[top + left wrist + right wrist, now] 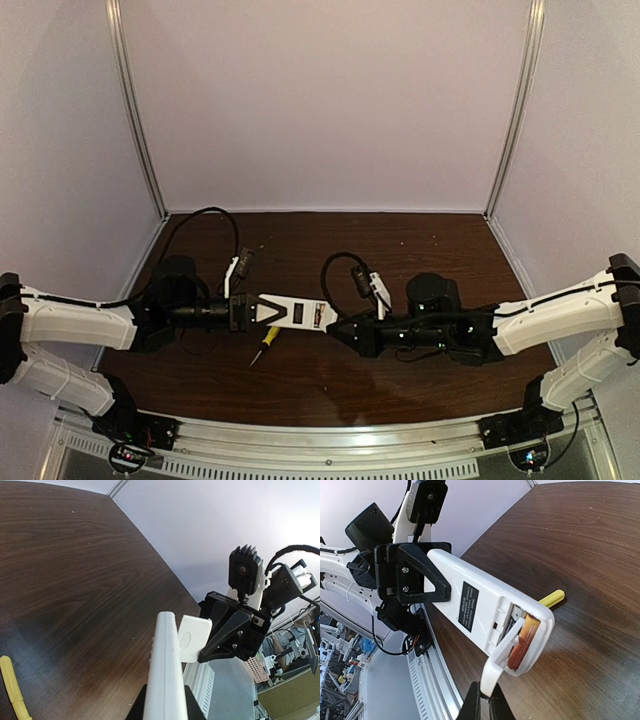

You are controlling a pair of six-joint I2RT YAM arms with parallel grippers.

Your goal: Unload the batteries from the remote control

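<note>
Grip, right arm: the right gripper [482, 706], at the bottom centre of its own wrist view, is clenched on the lower edge of a thin white plastic battery cover [506, 647].
Cover: tilted up off the open compartment, with its upper edge meeting the compartment rim.
Grip, left arm: the left gripper [427, 577], black with triangular fingers, sits in the upper left of the right wrist view and clamps the far end of the small white rectangular remote control [480, 612].
Remote control: held above the table between the two arms, at the centre of the overhead view. Its plain back with a dark label faces the right wrist camera.
Batteries: the batteries [522, 637] lie in the open compartment at the remote's lower right end. The orange-copper one shows plainly; the other is mostly hidden under the cover.
Screwdriver: a yellow-handled screwdriver [268, 338] lies on the table, just below the remote in the overhead view.
Table: dark brown wood-grain table [400, 250].
</note>
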